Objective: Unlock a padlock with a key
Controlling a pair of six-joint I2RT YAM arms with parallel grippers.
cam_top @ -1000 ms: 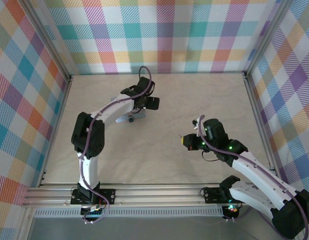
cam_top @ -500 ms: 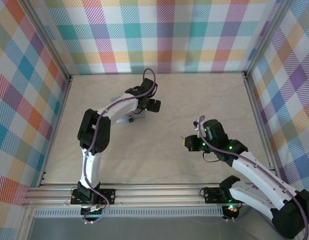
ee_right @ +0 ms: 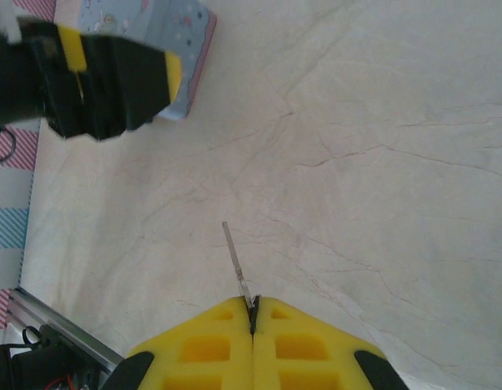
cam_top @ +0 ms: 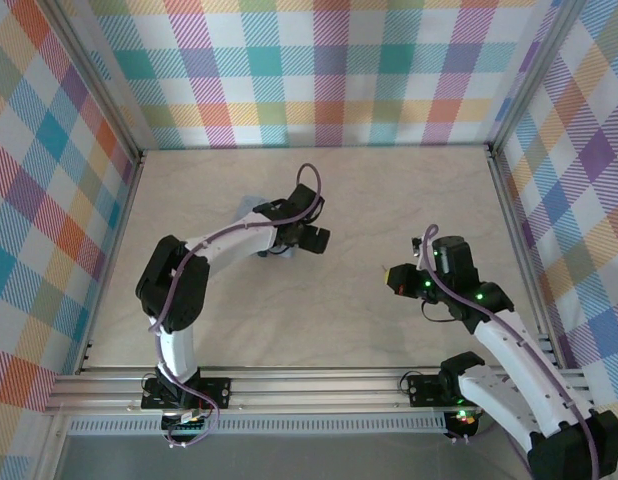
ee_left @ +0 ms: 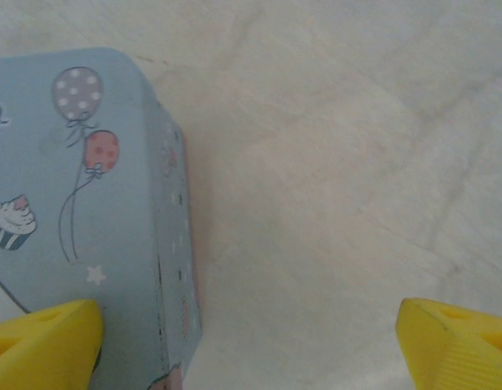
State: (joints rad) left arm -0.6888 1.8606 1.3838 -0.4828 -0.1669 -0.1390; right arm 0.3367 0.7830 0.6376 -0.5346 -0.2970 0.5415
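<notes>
Over the middle of the pale, marble-patterned desk (cam_top: 409,190), slightly toward its left edge, the left tool (cam_top: 309,238) hung with its two yellow-padded fingers (ee_left: 40,341) spread wide and nothing between them. From its wrist camera, one pad overlapped the top of a pale blue tin (ee_left: 80,203) printed with balloons, a cupcake and a star; whether it touched the tin could not be told. The other pad hung over bare desk, well to the tin's side. The tin lay flat on the desk, mostly hidden under the left arm in the overhead view.

Toward the right edge of the desk, closer to the near edge, the right tool (ee_right: 253,329) had its yellow pads pressed tight together on a key (ee_right: 236,260). The key's thin silvery blade stuck out past the pads, slanting above the desk toward the tin and the left tool, well apart from both. Pastel plaid walls (cam_top: 319,70) stood along the desk's far, left and right edges.
</notes>
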